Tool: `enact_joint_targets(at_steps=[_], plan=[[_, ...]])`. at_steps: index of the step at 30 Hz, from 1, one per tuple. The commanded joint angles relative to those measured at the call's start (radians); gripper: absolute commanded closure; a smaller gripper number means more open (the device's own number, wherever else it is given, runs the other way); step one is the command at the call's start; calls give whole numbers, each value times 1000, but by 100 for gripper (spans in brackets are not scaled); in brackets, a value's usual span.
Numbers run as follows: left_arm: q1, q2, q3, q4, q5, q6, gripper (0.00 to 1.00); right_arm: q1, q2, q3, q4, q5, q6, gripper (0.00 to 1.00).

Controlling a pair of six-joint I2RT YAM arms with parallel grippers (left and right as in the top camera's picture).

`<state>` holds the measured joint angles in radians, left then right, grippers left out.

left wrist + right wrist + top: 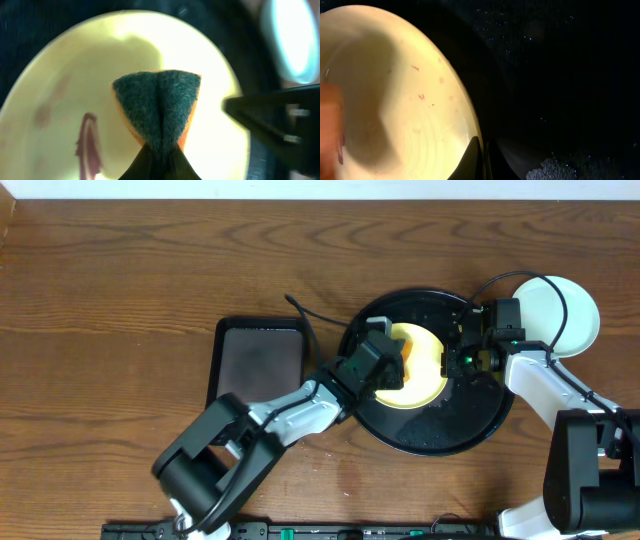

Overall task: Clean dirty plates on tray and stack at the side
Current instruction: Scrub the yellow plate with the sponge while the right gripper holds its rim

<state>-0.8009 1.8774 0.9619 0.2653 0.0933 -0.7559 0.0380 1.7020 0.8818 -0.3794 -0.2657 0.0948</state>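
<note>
A pale yellow plate (425, 370) lies on the round black tray (470, 430). My left gripper (390, 360) is over the plate, shut on a green and orange sponge (157, 107) pressed to its surface. A red-brown smear (87, 145) shows on the plate (65, 75) left of the sponge. My right gripper (458, 360) is shut on the plate's right rim (470, 135), one finger inside and one outside; it also shows in the left wrist view (270, 117). Pale blue-white plates (560, 310) sit stacked off the tray at the right.
A smaller dark rectangular tray (258, 360) lies left of the round tray, with a black cable (305, 315) by it. The round tray's floor (570, 75) is wet with specks. The wooden table (120, 300) stretches to the left and back.
</note>
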Motion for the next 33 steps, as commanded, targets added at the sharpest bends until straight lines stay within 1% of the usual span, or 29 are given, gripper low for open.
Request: enact_joint_targets(at_steps=[1, 3, 5, 9, 11, 16, 18, 21, 22, 24, 26, 33], plan=[[-2, 34, 10, -6, -77, -1, 93, 10, 6, 10, 3, 8, 10, 99], [-2, 44, 10, -30, -136, 40, 93, 10, 6, 10, 2, 8, 10, 99], [-2, 51, 10, -95, -264, 141, 93, 10, 6, 10, 2, 8, 10, 99], [-2, 51, 10, -138, -377, 245, 93, 10, 6, 10, 2, 8, 10, 99], [-2, 34, 11, -122, -383, 273, 93, 10, 6, 10, 2, 8, 10, 99], [-2, -73, 11, -34, -382, 272, 93, 10, 6, 10, 2, 8, 10, 99], [-3, -105, 11, -11, -378, 227, 93, 10, 6, 10, 3, 8, 10, 99], [-3, -113, 11, 31, -299, 116, 93, 10, 6, 10, 5, 8, 10, 99], [-3, -106, 11, 41, -266, 64, 92, 10, 6, 10, 5, 8, 10, 99], [-9, -88, 11, 56, -234, -2, 93, 10, 6, 10, 5, 7, 10, 99], [-21, -61, 11, 69, -232, -58, 93, 10, 6, 10, 5, 8, 10, 99], [-89, 59, 11, 159, -231, -73, 92, 10, 6, 10, 2, 8, 10, 99]])
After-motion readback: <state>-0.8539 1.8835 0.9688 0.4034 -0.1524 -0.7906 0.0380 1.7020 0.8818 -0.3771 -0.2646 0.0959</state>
